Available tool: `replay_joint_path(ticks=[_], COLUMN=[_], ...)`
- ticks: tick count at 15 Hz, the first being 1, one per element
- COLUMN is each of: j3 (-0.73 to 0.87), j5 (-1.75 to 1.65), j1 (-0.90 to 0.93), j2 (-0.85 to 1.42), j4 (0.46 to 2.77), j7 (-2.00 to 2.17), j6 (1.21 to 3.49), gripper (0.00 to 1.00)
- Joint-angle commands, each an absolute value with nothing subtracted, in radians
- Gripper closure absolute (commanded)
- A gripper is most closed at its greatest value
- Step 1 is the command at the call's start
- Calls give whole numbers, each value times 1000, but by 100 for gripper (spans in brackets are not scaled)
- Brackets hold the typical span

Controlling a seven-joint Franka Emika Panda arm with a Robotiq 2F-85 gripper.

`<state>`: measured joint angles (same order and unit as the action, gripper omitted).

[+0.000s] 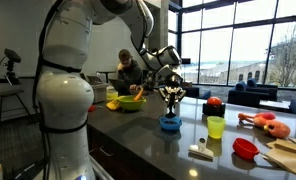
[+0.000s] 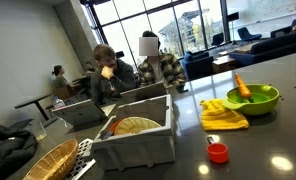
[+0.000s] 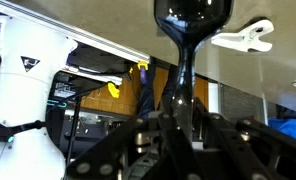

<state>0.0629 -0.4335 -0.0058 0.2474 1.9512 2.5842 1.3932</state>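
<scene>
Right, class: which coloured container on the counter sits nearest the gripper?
The small blue container, beneath the gripper holding a black utensil; the green bowl, yellow-green cup and red bowl stand farther off.

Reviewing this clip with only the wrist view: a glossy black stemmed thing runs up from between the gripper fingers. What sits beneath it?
Observer: In an exterior view, the black utensil hangs directly over a small blue container. I cannot tell whether they touch.
Operator: Anything standing close to that container?
Observer: A yellow cup stands beside it, and a red bowl sits nearer the camera.
Operator: Anyone near the arm?
Observer: A seated person is just behind a green bowl.
</scene>
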Motion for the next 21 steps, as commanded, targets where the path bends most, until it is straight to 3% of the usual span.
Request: replay_joint_path(ticks=[1, 21], j3=[75, 79], j5=[-447, -441], j1=[-1, 19], j2=[280, 414], j4=[1917, 1864], j7=[2580, 2548], j6=[1368, 1386], gripper=[94, 94])
